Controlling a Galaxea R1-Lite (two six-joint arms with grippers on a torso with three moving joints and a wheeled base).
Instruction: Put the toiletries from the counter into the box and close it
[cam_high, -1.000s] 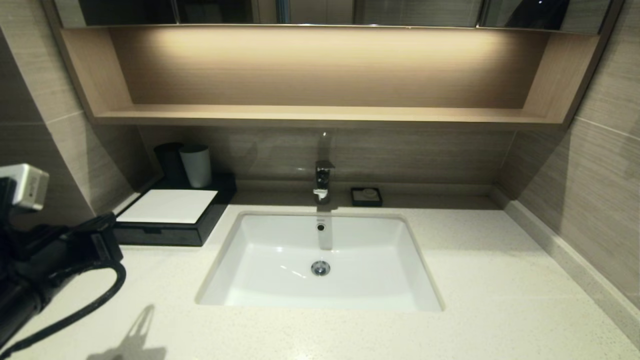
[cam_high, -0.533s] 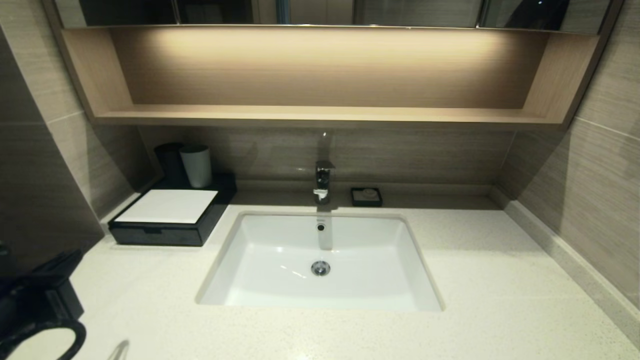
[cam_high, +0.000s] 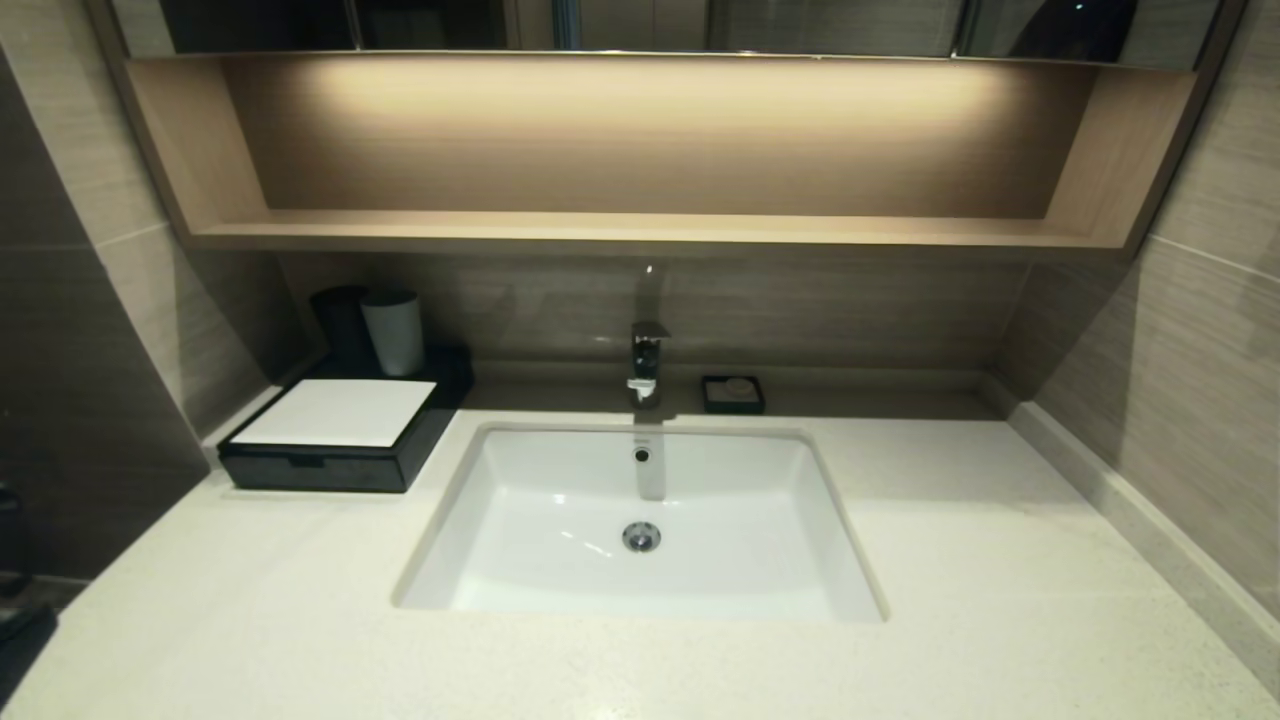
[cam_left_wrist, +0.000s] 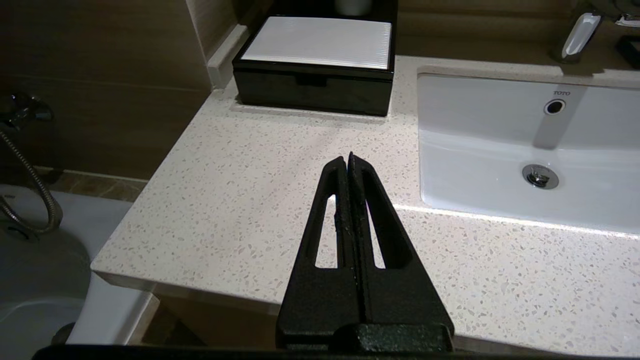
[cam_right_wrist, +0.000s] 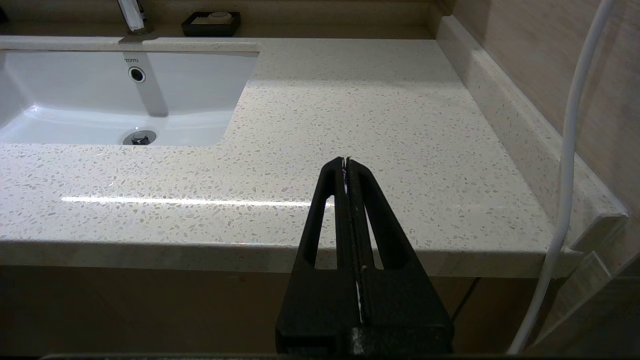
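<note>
A: Which items are cut off?

B: In the left wrist view, the box (cam_left_wrist: 315, 75) loses its rear edge at the frame border; the faucet (cam_left_wrist: 580, 35) is cropped.

A: Box contents?

B: Hidden; the drawer front sits flush.

A: Soap dish (cam_high: 733, 393)?

B: Too small; possibly holds a soap bar.

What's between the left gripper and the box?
Only bare counter separates the shut left gripper from the box; the left wrist view shows it.

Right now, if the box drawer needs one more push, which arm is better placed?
Left. The left gripper points toward the box, which sits on its side of the sink. The right gripper is beyond it.
</note>
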